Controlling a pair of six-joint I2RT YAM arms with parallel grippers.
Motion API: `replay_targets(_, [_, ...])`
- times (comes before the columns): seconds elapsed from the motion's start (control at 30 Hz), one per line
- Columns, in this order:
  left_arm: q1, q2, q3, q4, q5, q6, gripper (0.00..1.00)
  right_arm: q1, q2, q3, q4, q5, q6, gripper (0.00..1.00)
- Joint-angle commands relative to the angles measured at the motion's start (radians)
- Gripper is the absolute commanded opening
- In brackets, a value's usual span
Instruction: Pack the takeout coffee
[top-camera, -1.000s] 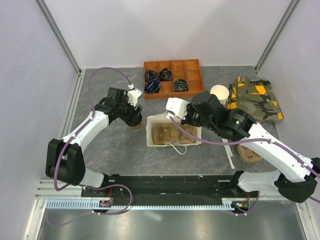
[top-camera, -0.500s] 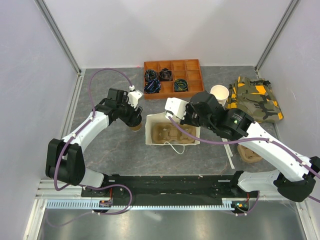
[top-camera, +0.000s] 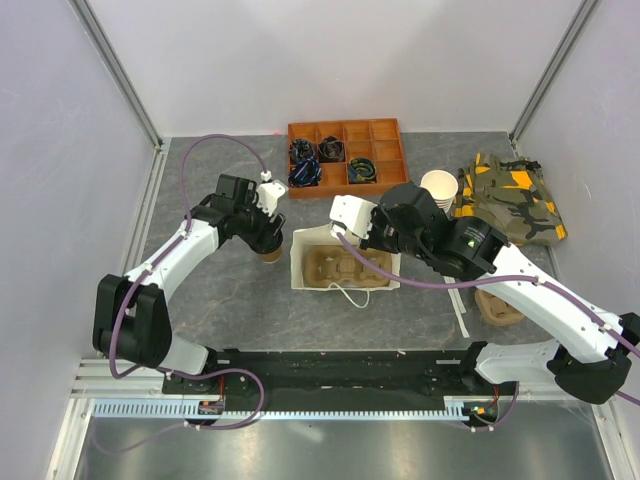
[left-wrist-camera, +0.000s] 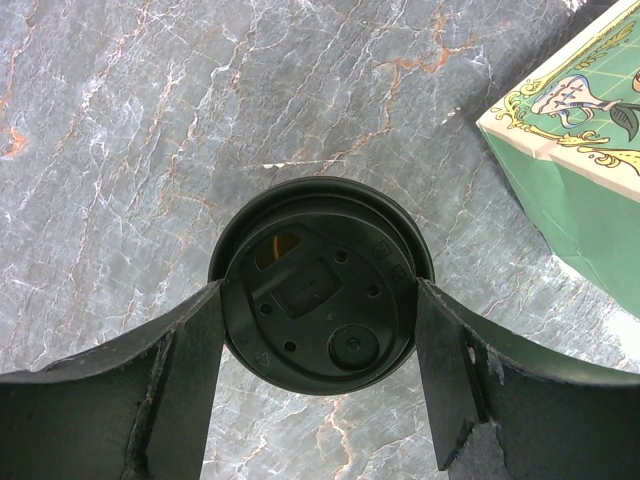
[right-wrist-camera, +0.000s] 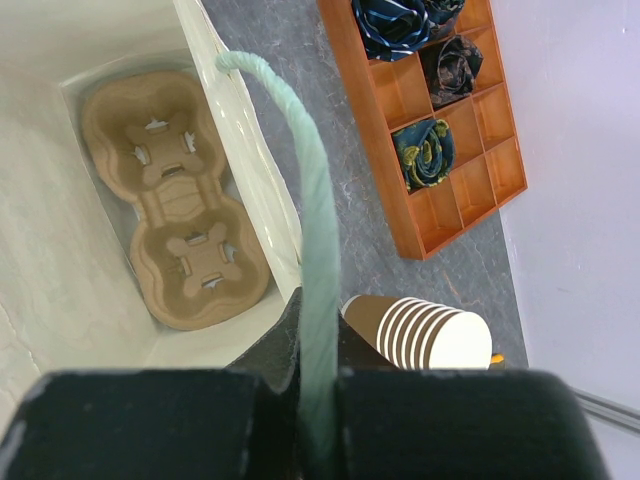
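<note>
Your left gripper (top-camera: 268, 240) stands wide and is set around the takeout coffee (top-camera: 270, 252). In the left wrist view its 2 fingers (left-wrist-camera: 190, 370) press against opposite sides of the black lid (left-wrist-camera: 320, 285), so the cup is gripped at the rim. The grey marbled table (left-wrist-camera: 120, 120) shows all around the cup, but you cannot tell from these views whether the cup's base rests on it or hangs just above it.

Your right gripper (right-wrist-camera: 318, 400) is fully closed on the pale green cord handle (right-wrist-camera: 305, 180) of the white paper bag (top-camera: 298, 268), holding the bag's mouth open. 1 brown pulp tray (right-wrist-camera: 180, 200) lies flat on the bag's floor, with both cup wells free.

The takeout coffee is outside the bag, just beside its left wall. The bag's green printed side (left-wrist-camera: 570, 150) sits near the lid in the left wrist view, without touching it.

Compared with 1 second ago, very little differs. Your left wrist has stayed still, the cup sits in almost the same spot by the bag, and both grippers have kept their grips. The bag and tray have hardly moved.
</note>
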Motion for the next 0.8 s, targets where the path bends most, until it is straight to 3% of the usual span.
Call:
replay_targets(0.0, [0.003,0.018,0.017,-0.050,-0.025,0.056,0.71,-0.004,-0.010,0.010,0.047,0.008,0.017,0.00])
replay_targets(0.17, [0.005,-0.026,0.024,-0.056,0.016,0.043,0.59,-0.004,-0.011,0.005,0.061,0.006,0.040,0.00])
replay_targets(0.37, [0.020,-0.253,0.040,-0.048,0.145,0.005,0.50,-0.005,-0.024,-0.010,0.089,0.037,0.104,0.00])
replay_targets(0.57, [0.032,-0.482,0.132,-0.123,0.271,-0.082,0.50,-0.002,-0.051,-0.019,0.115,0.043,0.125,0.00])
replay_targets(0.77, [0.034,-0.565,0.306,-0.281,0.339,-0.127,0.50,0.004,-0.093,-0.081,0.167,0.067,0.132,0.00])
